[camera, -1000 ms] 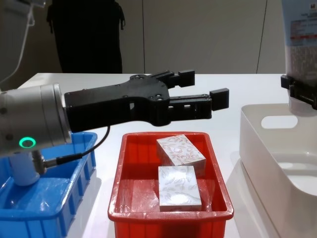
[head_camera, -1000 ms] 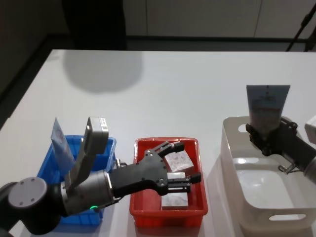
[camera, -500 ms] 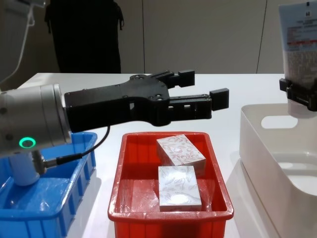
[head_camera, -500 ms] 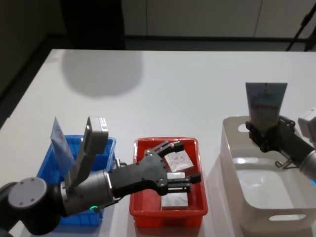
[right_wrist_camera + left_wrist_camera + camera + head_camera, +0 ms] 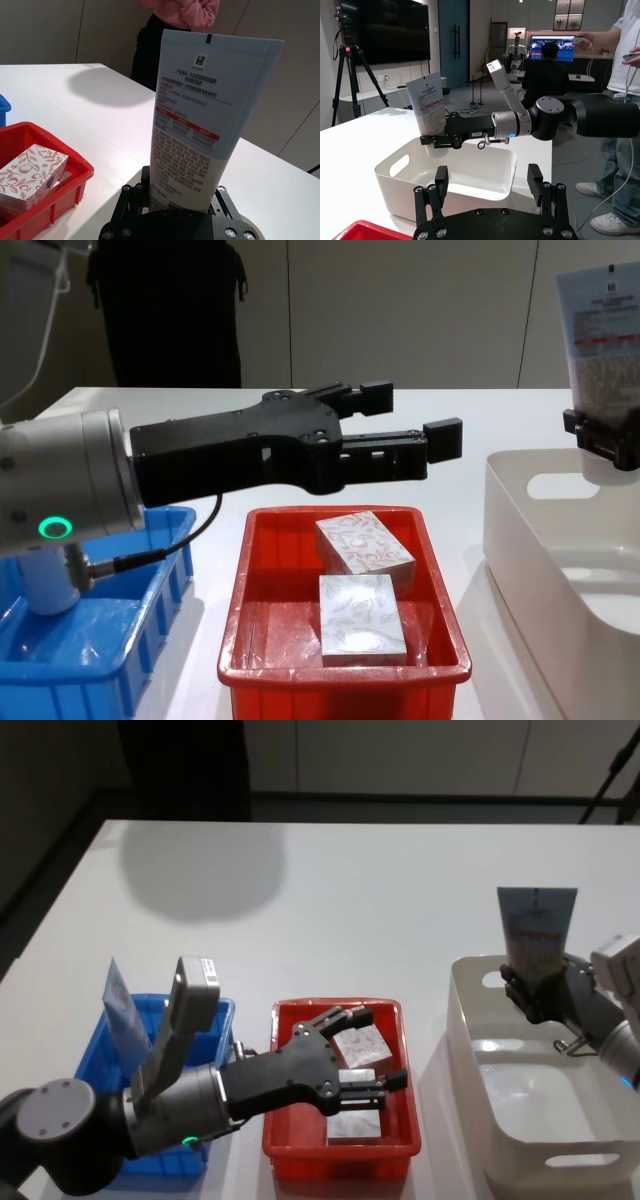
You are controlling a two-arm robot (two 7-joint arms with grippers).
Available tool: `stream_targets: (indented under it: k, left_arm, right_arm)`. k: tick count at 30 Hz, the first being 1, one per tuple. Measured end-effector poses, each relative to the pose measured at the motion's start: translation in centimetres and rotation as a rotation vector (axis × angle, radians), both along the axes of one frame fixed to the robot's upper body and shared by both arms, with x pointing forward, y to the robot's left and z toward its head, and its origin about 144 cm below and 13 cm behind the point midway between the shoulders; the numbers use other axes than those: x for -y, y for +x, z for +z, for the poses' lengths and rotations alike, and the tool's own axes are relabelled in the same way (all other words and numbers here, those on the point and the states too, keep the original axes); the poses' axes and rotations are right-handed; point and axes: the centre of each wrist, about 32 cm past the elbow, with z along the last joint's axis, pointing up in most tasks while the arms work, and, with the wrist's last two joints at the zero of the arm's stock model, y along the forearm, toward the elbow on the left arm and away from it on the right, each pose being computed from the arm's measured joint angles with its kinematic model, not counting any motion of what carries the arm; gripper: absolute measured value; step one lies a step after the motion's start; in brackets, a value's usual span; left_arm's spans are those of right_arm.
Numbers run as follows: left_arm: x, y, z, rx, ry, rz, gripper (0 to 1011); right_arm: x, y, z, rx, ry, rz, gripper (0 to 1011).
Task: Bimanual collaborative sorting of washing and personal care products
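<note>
Fingers of the right gripper (image 5: 540, 995) clamped the base of the pale blue squeeze tube (image 5: 536, 930), upright above the white tub's (image 5: 560, 1160) rim. Meanwhile the left gripper (image 5: 412, 415) hung spread wide over the red crate (image 5: 345, 672), two leaf-patterned boxes (image 5: 362, 543) lying inside.

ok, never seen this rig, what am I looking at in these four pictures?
A two-armed robot at a white table. One camera sits on its head looking down, one on its chest looking across, and one on each wrist. The left gripper, jaws open, hovers above a red plastic crate holding two white leaf-patterned boxes. The right gripper is shut on an upright pale blue squeeze tube above the edge of a white handled tub. A blue plastic crate stands on the robot's left.
</note>
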Motion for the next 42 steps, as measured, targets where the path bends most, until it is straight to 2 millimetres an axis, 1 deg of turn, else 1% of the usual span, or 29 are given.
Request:
stream_targets:
  k: [17,42]
  left_arm:
    - [0.0,0.0,0.0,0.000,0.000,0.000,1002]
    - [0.0,0.0,0.0,0.000,0.000,0.000,1002]
  right_arm:
    - [-0.6,1.6,-0.5,-0.052,0.002,-0.050,491]
    - [-1.1,2.9,-1.3,-0.117,-0.001,-0.098,491]
